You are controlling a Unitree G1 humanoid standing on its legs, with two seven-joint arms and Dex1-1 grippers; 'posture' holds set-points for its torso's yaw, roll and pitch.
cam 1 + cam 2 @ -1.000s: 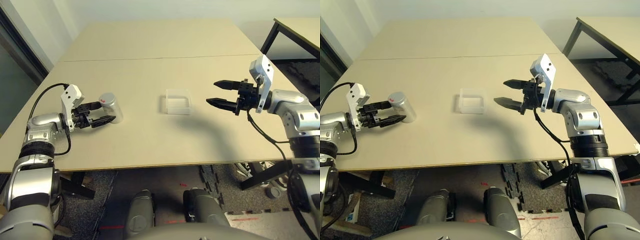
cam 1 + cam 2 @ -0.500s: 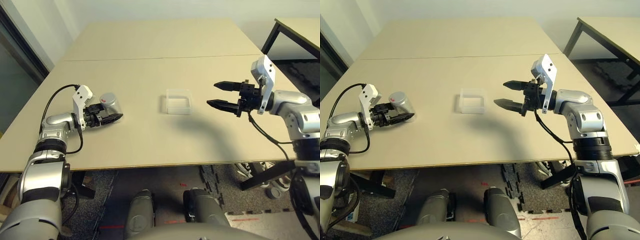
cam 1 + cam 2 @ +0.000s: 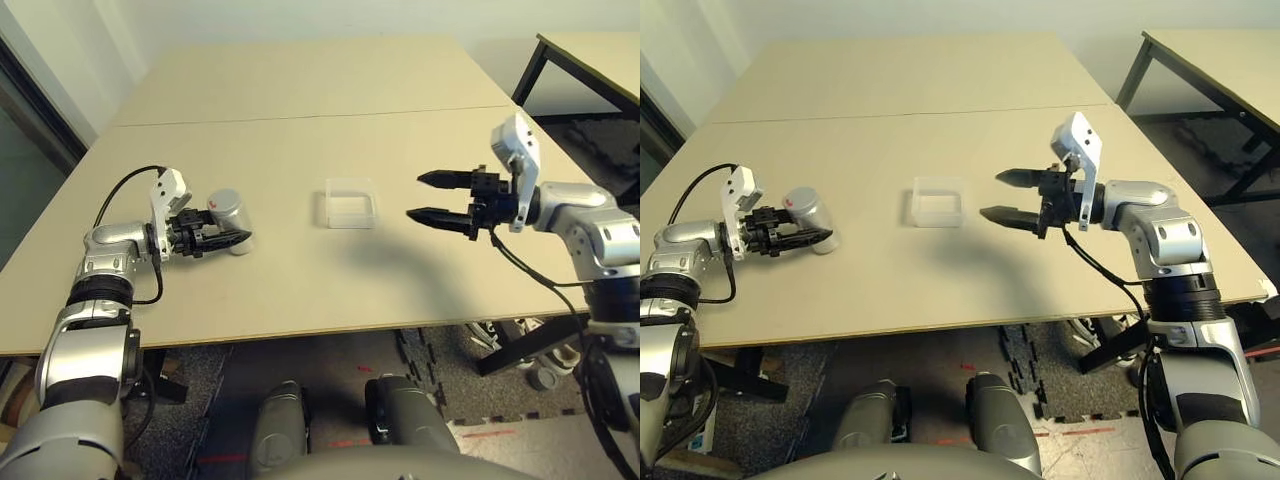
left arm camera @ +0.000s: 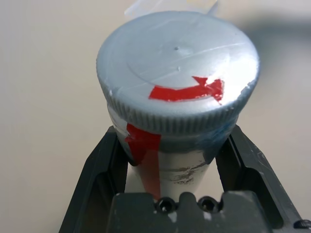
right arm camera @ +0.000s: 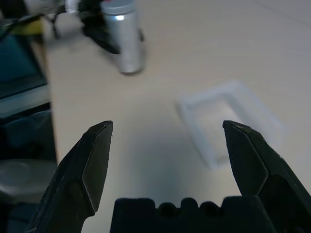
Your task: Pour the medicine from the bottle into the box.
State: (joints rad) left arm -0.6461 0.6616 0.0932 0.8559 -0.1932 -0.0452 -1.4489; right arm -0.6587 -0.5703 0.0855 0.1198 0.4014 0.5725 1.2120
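At the left end of the table [image 3: 300,190], well to the left of the box [image 3: 349,203], the left gripper [image 3: 228,240] is seen with its two black fingers clamped on the sides of the bottle [image 3: 227,209]. In the left wrist view the bottle's grey cap [image 4: 177,87], marked with red, is seen in place on the silver body, so the bottle is judged unopened. The bottle stands on the tabletop or just above it; which cannot be told.

The box, clear and shallow, lies near the middle of the table, between the two grippers and apart from both. No pill can be made out in it.

To the right of the box, the right gripper [image 3: 435,197] is held above the table with its fingers spread wide and nothing between them, pointed toward the box and the bottle beyond.

The grasp is judged done. Left to do: the cap's removal, probably by the free right gripper, the carry to the box, and the pour.
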